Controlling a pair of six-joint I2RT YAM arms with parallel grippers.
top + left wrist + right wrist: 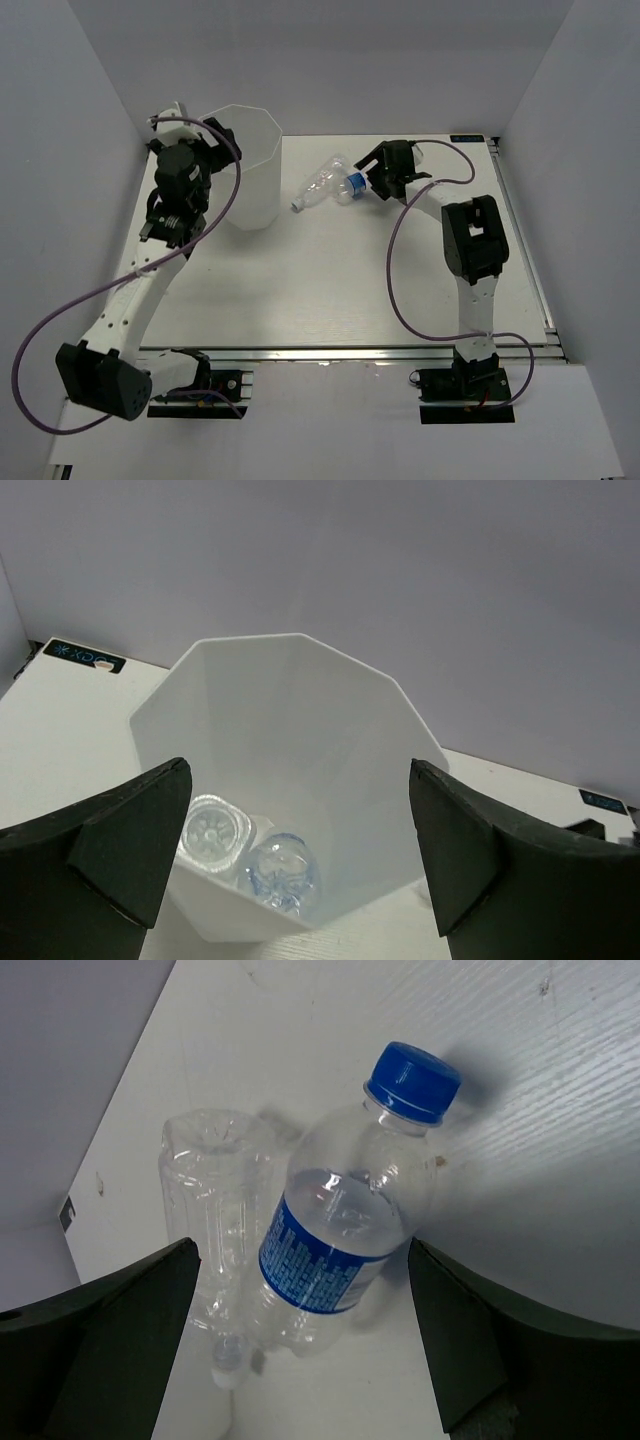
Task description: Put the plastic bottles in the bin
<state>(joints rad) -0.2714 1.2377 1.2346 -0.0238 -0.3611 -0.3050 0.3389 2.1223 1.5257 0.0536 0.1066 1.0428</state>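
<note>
The bin (262,190) stands at the back left of the table. In the left wrist view the bin (330,710) holds two clear plastic bottles, one (213,832) beside the other (282,872). My left gripper (205,140) is open and empty above the bin's left rim (300,770). Two more bottles lie touching on the table right of the bin: a blue-labelled, blue-capped one (350,183) (340,1230) and an unlabelled, white-capped one (318,188) (215,1190). My right gripper (372,172) is open just right of them, its jaws either side of the blue-labelled bottle (302,1260) without touching it.
Grey walls close in the table at the back and on both sides. A metal rail (530,260) runs along the right edge. Purple cables (400,260) loop off both arms over the table. A small dark label (85,657) sits on the table's far edge.
</note>
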